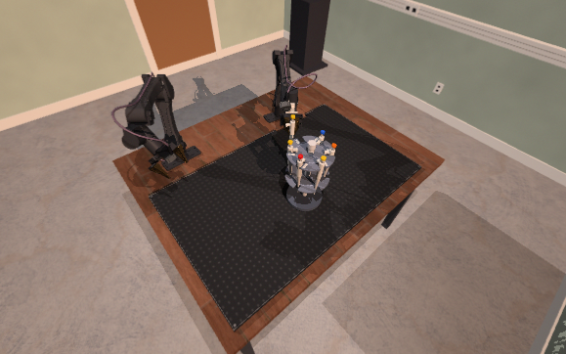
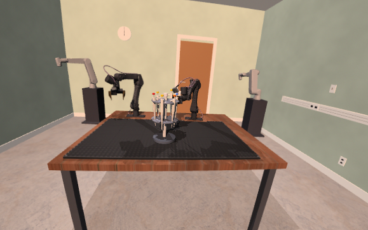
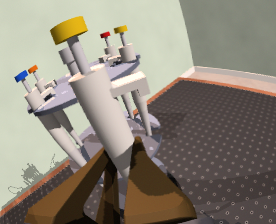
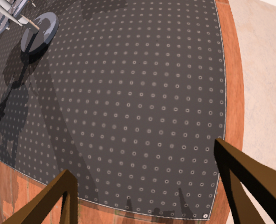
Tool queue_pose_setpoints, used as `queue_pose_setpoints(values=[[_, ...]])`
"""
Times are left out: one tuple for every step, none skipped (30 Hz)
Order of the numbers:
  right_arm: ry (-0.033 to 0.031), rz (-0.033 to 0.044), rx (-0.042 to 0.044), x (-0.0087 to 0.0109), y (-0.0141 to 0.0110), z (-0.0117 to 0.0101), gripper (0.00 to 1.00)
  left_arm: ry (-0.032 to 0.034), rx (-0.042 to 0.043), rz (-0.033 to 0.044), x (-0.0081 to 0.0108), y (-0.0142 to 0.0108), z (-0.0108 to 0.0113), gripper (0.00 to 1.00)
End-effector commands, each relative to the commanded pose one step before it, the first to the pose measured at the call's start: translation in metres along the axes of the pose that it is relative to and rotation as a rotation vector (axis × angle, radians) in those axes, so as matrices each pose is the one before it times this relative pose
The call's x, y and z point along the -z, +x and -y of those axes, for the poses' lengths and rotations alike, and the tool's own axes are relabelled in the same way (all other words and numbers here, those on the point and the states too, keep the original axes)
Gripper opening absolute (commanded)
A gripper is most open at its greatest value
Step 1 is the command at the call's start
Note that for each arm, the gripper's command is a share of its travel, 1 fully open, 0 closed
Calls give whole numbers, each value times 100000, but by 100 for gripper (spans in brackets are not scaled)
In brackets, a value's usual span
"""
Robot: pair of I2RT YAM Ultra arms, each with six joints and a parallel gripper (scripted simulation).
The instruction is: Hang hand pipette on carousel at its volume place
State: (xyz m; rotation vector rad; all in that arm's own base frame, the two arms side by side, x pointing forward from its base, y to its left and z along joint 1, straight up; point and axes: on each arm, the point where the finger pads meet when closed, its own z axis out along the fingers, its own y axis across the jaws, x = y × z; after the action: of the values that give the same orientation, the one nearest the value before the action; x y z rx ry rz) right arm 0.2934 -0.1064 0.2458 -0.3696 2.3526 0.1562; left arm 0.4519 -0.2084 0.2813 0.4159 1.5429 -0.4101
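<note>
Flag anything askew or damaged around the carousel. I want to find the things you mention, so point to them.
Nothing looks damaged. The yellow-topped pipette [image 1: 291, 126] [image 3: 101, 112] leans in the left tool [image 3: 125, 146], off the carousel [image 1: 304, 197] [image 2: 164, 138]; that's just mid-carry, nothing odd.

The counter [image 1: 217, 128] [image 2: 167, 164] looks like reddish-brown plank wood. The mat [image 1: 203, 244] [image 2: 107, 149] [image 3: 224, 120] [image 4: 129, 100] is matt and dotted. The hand pipette [image 1: 292, 128] [image 3: 101, 112] looks like smooth plastic, its yellow push button [image 1: 292, 117] [image 3: 69, 30] likewise; the carousel [image 1: 305, 198] [image 2: 164, 138] [image 3: 64, 95] [image 4: 39, 35] appears smooth and grey.
</note>
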Motion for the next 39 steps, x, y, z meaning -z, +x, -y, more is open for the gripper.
queue_pose_setpoints(values=[[591, 2590, 1369, 304, -696, 389, 100, 446, -185, 7368, 81, -3094, 593, 12], [0, 0, 0, 0, 0, 0, 100, 0, 0, 0, 0, 0, 0, 12], [0, 0, 0, 0, 0, 0, 100, 0, 0, 0, 0, 0, 0, 12], [0, 0, 0, 0, 0, 0, 100, 0, 0, 0, 0, 0, 0, 12], [0, 0, 0, 0, 0, 0, 100, 0, 0, 0, 0, 0, 0, 12], [0, 0, 0, 0, 0, 0, 100, 0, 0, 0, 0, 0, 0, 12], [0, 0, 0, 0, 0, 0, 100, 0, 0, 0, 0, 0, 0, 12], [0, 0, 0, 0, 0, 0, 100, 0, 0, 0, 0, 0, 0, 12], [0, 0, 0, 0, 0, 0, 100, 0, 0, 0, 0, 0, 0, 12], [0, 0, 0, 0, 0, 0, 100, 0, 0, 0, 0, 0, 0, 12], [0, 0, 0, 0, 0, 0, 100, 0, 0, 0, 0, 0, 0, 12], [0, 0, 0, 0, 0, 0, 100, 0, 0, 0, 0, 0, 0, 12], [0, 0, 0, 0, 0, 0, 100, 0, 0, 0, 0, 0, 0, 12], [0, 0, 0, 0, 0, 0, 100, 0, 0, 0, 0, 0, 0, 12], [0, 0, 0, 0, 0, 0, 100, 0, 0, 0, 0, 0, 0, 12], [0, 0, 0, 0, 0, 0, 100, 0, 0, 0, 0, 0, 0, 12], [0, 0, 0, 0, 0, 0, 100, 0, 0, 0, 0, 0, 0, 12], [0, 0, 0, 0, 0, 0, 100, 0, 0, 0, 0, 0, 0, 12], [0, 0, 0, 0, 0, 0, 100, 0, 0, 0, 0, 0, 0, 12], [0, 0, 0, 0, 0, 0, 100, 0, 0, 0, 0, 0, 0, 12], [0, 0, 0, 0, 0, 0, 100, -24, 229, -1770, 56, 210, 68, 12], [0, 0, 0, 0, 0, 0, 100, -2, 43, -270, -13, -53, 56, 12], [0, 0, 0, 0, 0, 0, 100, 0, 7, 1, -13, -121, 57, 12], [0, 0, 0, 0, 0, 0, 100, 0, 1, 0, -2, -20, 10, 12], [0, 0, 0, 0, 0, 0, 100, 0, 0, 0, 0, 0, 0, 12], [0, 0, 0, 0, 0, 0, 100, 0, 0, 0, 0, 0, 0, 12], [0, 0, 0, 0, 0, 0, 100, 0, 0, 0, 0, 0, 0, 12], [0, 0, 0, 0, 0, 0, 100, 10, -239, 1890, -111, -313, -12, 12], [0, 0, 0, 0, 0, 0, 100, -119, 16, -180, -27, 90, -63, 12], [0, 0, 0, 0, 0, 0, 100, -43, 43, -357, 2, 89, -21, 12], [0, 0, 0, 0, 0, 0, 100, 0, 1, -6, 0, 1, 0, 12], [0, 0, 0, 0, 0, 0, 100, 0, 0, 0, 0, 0, 0, 12], [0, 0, 0, 0, 0, 0, 100, 0, 0, 0, 0, 0, 0, 12], [0, 0, 0, 0, 0, 0, 100, 0, 0, 0, 0, 0, 0, 12], [0, 0, 0, 0, 0, 0, 100, 0, 0, 0, 0, 0, 0, 12], [0, 0, 0, 0, 0, 0, 100, 0, 0, 0, 0, 0, 0, 12], [0, 0, 0, 0, 0, 0, 100, 0, 0, 0, 0, 0, 0, 12], [0, 0, 0, 0, 0, 0, 100, 7, 0, 0, 0, 0, 1, 12], [0, 0, 0, 0, 0, 0, 100, 13, 0, 0, 0, 0, 2, 12]])
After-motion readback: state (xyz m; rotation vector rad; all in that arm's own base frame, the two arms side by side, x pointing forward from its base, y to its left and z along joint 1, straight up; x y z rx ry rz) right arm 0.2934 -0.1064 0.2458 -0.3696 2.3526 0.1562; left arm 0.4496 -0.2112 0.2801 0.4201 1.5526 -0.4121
